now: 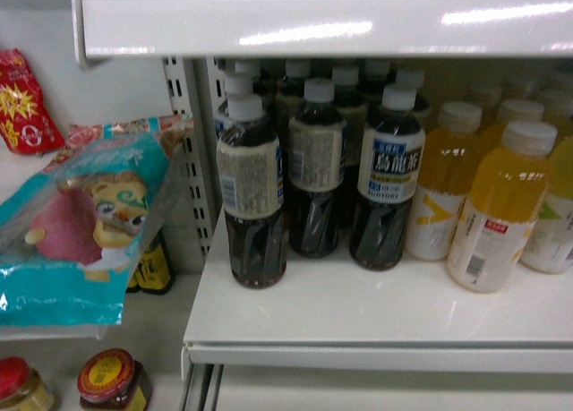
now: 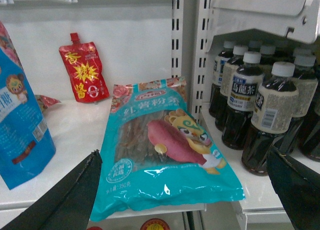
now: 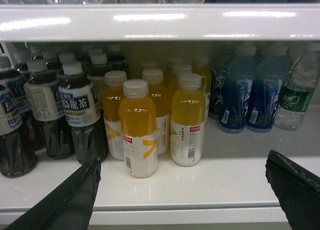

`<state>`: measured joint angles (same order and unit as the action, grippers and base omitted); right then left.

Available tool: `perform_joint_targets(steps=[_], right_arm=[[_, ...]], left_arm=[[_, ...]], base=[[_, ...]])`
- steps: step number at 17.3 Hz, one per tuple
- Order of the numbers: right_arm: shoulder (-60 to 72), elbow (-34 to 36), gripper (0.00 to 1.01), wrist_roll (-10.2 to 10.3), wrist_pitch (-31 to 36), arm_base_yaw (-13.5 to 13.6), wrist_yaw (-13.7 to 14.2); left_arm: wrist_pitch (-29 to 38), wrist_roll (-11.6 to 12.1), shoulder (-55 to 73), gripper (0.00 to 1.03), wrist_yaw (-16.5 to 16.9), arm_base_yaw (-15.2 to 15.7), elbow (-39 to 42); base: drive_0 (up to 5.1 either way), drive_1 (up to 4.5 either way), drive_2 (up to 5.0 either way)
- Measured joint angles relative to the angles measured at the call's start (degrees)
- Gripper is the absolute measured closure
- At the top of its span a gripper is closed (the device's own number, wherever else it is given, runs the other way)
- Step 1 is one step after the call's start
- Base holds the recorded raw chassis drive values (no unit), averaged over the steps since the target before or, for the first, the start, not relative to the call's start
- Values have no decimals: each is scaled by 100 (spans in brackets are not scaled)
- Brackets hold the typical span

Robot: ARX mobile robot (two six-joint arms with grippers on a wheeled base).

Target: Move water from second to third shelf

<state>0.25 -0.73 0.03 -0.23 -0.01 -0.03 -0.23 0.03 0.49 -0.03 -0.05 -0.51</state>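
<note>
Right wrist view has the water (image 3: 295, 97) at the far right of the shelf (image 3: 225, 180): a clear bottle with a green label, standing upright just beside two blue-labelled bottles (image 3: 237, 97). I cannot tell its fill level. In the head view I do not see it at all.

My main worry is a wrong pick. The right fingers (image 3: 75, 200) are spread wide with nothing between them, and they frame the yellow juice bottles (image 3: 139, 135), not the water. Going straight in would take juice. Sliding right could clip the blue-labelled neighbours and topple them, and the shelf edge overhead leaves little room to lift.

The juice bottles are white-capped and look full nearly to the neck; the dark tea bottles (image 3: 80, 115) to their left are capped too.

The left fingers (image 2: 70, 195) are likewise open and empty, over a teal noodle packet (image 2: 165, 145) overhanging its shelf, which a careless swing could drag off.
</note>
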Motion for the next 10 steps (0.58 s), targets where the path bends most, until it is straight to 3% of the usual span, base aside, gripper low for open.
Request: perform_joint_targets(steps=[10], right_arm=[[0, 0, 3, 7, -15, 0, 0]], left_arm=[[-13, 0, 0, 5, 2, 0, 0]], base=[[0, 0, 0]])
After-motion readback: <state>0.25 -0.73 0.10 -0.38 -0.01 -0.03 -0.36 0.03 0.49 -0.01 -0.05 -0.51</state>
